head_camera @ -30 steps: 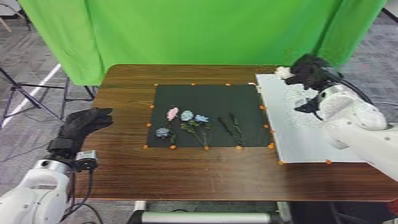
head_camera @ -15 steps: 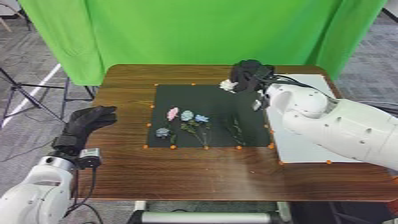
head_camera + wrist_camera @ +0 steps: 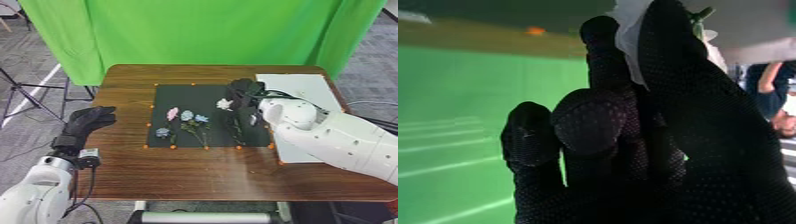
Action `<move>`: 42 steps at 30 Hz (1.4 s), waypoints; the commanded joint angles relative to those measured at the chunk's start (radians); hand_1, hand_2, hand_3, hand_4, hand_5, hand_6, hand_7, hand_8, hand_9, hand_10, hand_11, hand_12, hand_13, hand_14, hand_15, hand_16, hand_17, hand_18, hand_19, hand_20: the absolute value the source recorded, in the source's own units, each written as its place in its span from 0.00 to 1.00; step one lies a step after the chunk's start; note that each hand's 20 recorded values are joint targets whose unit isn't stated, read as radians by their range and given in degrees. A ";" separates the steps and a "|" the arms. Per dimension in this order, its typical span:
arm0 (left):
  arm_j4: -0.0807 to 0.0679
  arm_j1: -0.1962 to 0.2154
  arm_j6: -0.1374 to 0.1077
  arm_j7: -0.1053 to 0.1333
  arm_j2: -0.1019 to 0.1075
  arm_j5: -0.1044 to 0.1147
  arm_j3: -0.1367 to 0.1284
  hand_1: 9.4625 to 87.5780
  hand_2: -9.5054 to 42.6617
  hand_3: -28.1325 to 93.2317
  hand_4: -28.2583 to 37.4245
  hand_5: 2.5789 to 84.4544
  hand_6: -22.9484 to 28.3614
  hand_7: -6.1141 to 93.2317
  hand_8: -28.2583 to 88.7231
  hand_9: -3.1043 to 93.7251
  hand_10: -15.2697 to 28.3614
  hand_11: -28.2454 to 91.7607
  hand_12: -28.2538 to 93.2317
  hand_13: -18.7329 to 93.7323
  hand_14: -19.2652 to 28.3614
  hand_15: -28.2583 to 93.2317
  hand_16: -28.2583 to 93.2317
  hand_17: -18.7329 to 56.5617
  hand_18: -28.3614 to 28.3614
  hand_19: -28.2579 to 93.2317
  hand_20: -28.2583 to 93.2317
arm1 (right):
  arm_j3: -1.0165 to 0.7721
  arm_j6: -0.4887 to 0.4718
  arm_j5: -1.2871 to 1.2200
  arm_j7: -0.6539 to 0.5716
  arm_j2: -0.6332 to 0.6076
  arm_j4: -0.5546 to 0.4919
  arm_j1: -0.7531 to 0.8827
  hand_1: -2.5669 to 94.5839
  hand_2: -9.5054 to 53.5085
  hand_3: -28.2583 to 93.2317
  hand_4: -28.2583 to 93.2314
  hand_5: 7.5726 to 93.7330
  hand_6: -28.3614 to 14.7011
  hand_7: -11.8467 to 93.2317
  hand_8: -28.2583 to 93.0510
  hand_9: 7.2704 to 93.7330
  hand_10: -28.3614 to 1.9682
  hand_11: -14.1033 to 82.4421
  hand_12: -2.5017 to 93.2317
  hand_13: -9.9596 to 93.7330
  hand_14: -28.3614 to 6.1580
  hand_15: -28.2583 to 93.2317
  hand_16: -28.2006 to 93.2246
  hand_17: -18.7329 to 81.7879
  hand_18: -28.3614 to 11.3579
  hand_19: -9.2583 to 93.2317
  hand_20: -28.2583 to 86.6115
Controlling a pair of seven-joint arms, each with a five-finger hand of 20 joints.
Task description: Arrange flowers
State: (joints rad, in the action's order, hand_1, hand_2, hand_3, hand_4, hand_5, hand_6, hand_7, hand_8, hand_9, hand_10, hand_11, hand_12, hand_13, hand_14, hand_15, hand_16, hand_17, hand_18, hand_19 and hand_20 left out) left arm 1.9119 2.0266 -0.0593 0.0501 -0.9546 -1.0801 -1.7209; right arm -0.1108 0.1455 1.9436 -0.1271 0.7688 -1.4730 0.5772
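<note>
White petals mark one flower (image 3: 225,104) over the black mat (image 3: 178,92), pinched between thumb and finger of the right robot hand (image 3: 242,89); in the right wrist view, black glove hides part of its bloom. Dark, slender stems (image 3: 236,131) near that hand are partly covered, too obscured to count. Three bluish flowers (image 3: 187,115) and one pink flower (image 3: 172,113) lie farther left on the mat, among thin, leafy stems. Partly hidden beneath the white arm (image 3: 333,135), a flat white sheet (image 3: 311,90) covers some wood-grain tabletop (image 3: 178,175). The left robot hand (image 3: 86,121) is relaxed, open and empty.
</note>
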 commanded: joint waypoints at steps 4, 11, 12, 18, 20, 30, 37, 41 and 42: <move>-0.006 -0.007 0.024 -0.006 0.000 -0.008 0.002 0.28 0.47 0.71 0.08 0.61 0.51 0.22 0.17 0.56 0.73 0.43 0.30 0.53 0.85 0.44 0.20 0.32 0.80 0.50 0.39 | -0.013 -0.042 0.016 -0.009 -0.029 0.003 0.027 0.70 0.01 0.67 0.08 0.77 0.74 0.36 0.26 0.84 0.65 0.19 0.41 0.85 0.72 0.79 0.51 0.63 0.28 0.96 0.76; -0.007 -0.009 0.029 -0.002 -0.001 -0.009 0.001 0.28 0.44 0.72 0.09 0.60 0.52 0.22 0.17 0.56 0.73 0.43 0.30 0.53 0.85 0.44 0.20 0.32 0.80 0.50 0.39 | -0.035 -0.099 -0.002 -0.013 -0.047 -0.015 0.008 0.65 0.00 0.70 0.09 0.69 0.72 0.35 0.27 0.74 0.60 0.22 0.35 0.83 0.71 0.79 0.51 0.62 0.28 0.95 0.76; -0.007 -0.009 0.029 -0.001 -0.001 -0.009 0.001 0.29 0.44 0.72 0.09 0.60 0.52 0.22 0.17 0.56 0.73 0.43 0.30 0.53 0.84 0.44 0.20 0.32 0.80 0.50 0.39 | -0.041 -0.113 -0.006 -0.012 -0.051 -0.019 0.008 0.65 0.00 0.70 0.09 0.68 0.72 0.35 0.27 0.73 0.60 0.23 0.35 0.83 0.71 0.79 0.51 0.62 0.28 0.95 0.76; -0.006 -0.008 0.029 0.002 -0.001 -0.010 -0.001 0.29 0.43 0.72 0.09 0.60 0.51 0.22 0.17 0.56 0.73 0.43 0.30 0.53 0.84 0.44 0.20 0.32 0.80 0.50 0.39 | -0.053 -0.144 -0.024 -0.015 -0.058 -0.033 -0.006 0.60 0.00 0.73 0.09 0.62 0.71 0.33 0.26 0.66 0.56 0.29 0.25 0.82 0.69 0.79 0.51 0.61 0.27 0.94 0.76; -0.005 -0.009 0.033 -0.001 -0.001 -0.013 0.000 0.29 0.43 0.72 0.09 0.60 0.51 0.22 0.17 0.56 0.73 0.43 0.30 0.53 0.84 0.44 0.20 0.32 0.80 0.50 0.39 | -0.065 -0.159 -0.026 -0.014 -0.061 -0.041 -0.007 0.60 0.00 0.74 0.09 0.62 0.71 0.33 0.26 0.66 0.55 0.28 0.25 0.82 0.69 0.79 0.51 0.61 0.27 0.94 0.76; -0.004 -0.008 0.033 -0.002 0.002 -0.014 -0.004 0.30 0.41 0.71 0.11 0.60 0.51 0.22 0.17 0.56 0.73 0.43 0.31 0.53 0.84 0.43 0.20 0.32 0.80 0.50 0.39 | -0.084 -0.203 -0.056 -0.011 -0.073 -0.073 -0.017 0.56 0.00 0.77 0.08 0.60 0.72 0.31 0.19 0.63 0.54 0.28 0.25 0.81 0.68 0.79 0.50 0.60 0.26 0.94 0.77; -0.005 -0.010 0.036 -0.002 0.002 -0.015 -0.003 0.31 0.41 0.71 0.11 0.60 0.51 0.22 0.17 0.56 0.73 0.43 0.30 0.53 0.84 0.44 0.20 0.32 0.79 0.49 0.39 | -0.106 -0.231 -0.071 -0.002 -0.079 -0.084 -0.016 0.55 0.00 0.78 0.09 0.60 0.72 0.31 0.16 0.63 0.54 0.28 0.25 0.81 0.67 0.79 0.50 0.60 0.26 0.93 0.77; -0.004 -0.008 0.036 -0.005 0.003 -0.014 -0.004 0.31 0.41 0.71 0.11 0.60 0.51 0.22 0.17 0.56 0.73 0.43 0.31 0.53 0.84 0.44 0.20 0.32 0.79 0.49 0.39 | -0.123 -0.236 -0.132 -0.008 -0.078 -0.087 -0.012 0.54 0.00 0.78 0.09 0.60 0.72 0.31 0.15 0.63 0.53 0.27 0.25 0.81 0.66 0.79 0.50 0.60 0.25 0.93 0.77; -0.005 -0.010 0.036 -0.004 0.003 -0.014 -0.003 0.31 0.41 0.71 0.12 0.60 0.50 0.22 0.17 0.56 0.73 0.43 0.31 0.53 0.84 0.44 0.20 0.32 0.79 0.49 0.39 | -0.120 -0.235 -0.133 -0.006 -0.078 -0.089 -0.016 0.53 0.00 0.78 0.09 0.60 0.72 0.31 0.15 0.63 0.53 0.27 0.25 0.80 0.66 0.79 0.50 0.60 0.25 0.93 0.77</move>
State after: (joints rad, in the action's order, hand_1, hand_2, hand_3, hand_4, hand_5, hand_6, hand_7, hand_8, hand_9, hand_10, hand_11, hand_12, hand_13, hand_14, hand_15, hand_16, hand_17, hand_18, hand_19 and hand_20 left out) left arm 1.9063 2.0164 -0.0341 0.0510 -0.9522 -1.0899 -1.7199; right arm -0.2122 -0.0824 1.8640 -0.1342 0.6976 -1.5492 0.5753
